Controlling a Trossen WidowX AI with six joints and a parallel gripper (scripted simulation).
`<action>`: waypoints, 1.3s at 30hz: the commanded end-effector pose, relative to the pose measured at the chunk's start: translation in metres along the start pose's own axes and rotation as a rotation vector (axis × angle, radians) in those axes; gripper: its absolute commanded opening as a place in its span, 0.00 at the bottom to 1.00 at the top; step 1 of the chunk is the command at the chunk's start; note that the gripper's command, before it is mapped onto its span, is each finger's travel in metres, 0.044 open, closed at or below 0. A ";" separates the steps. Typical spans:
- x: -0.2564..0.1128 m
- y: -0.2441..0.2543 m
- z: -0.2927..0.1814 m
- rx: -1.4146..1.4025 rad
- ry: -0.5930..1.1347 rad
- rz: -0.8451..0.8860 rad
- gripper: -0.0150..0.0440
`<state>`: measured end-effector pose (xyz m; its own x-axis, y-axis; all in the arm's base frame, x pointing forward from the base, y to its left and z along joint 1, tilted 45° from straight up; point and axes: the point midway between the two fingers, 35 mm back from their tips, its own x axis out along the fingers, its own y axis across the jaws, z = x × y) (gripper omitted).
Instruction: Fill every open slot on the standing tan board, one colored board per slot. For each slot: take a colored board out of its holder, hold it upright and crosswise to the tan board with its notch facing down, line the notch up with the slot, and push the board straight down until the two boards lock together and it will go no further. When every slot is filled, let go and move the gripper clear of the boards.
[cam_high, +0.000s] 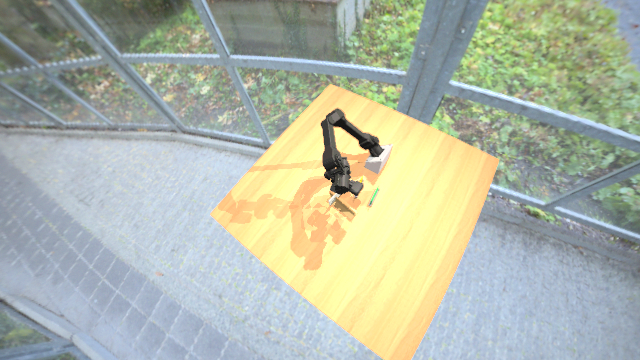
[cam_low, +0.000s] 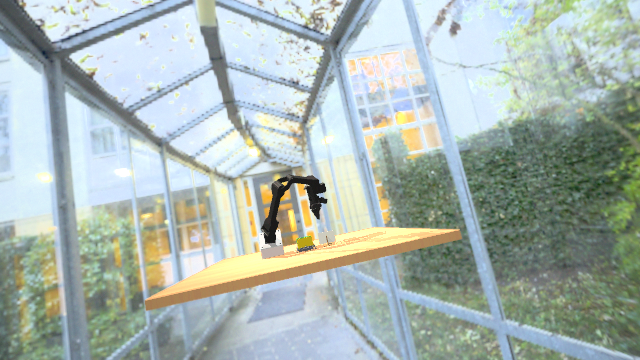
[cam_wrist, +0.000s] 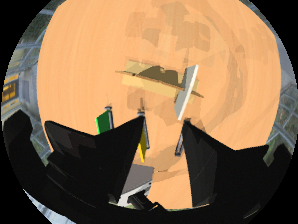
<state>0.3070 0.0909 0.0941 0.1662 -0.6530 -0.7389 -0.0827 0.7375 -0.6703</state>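
Overhead, one open end effector (cam_high: 356, 196) (cam_low: 318, 216) (cam_wrist: 164, 123), one white board (cam_high: 334, 199) (cam_low: 327, 237) (cam_wrist: 187, 93) (crosswise).

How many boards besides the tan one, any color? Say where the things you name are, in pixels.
3. White (cam_high: 334, 199) (cam_low: 323, 237) (cam_wrist: 187, 92): crosswise at the tan board (cam_high: 345, 206) (cam_wrist: 150, 80). Yellow (cam_high: 361, 179) (cam_low: 304, 243) (cam_wrist: 143, 145): partly behind the gripper (cam_high: 356, 196) (cam_low: 318, 217) (cam_wrist: 164, 119) in the wrist view. Green (cam_high: 374, 196) (cam_wrist: 103, 122): beside yellow.
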 end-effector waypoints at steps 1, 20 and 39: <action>-0.009 0.019 -0.058 -0.114 0.032 -0.001 0.57; 0.058 0.022 -0.136 -0.253 0.066 -0.037 0.57; 0.085 0.022 -0.140 -0.253 0.066 -0.038 0.57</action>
<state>0.1815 0.0332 0.0107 0.1110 -0.6909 -0.7144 -0.3181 0.6563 -0.6841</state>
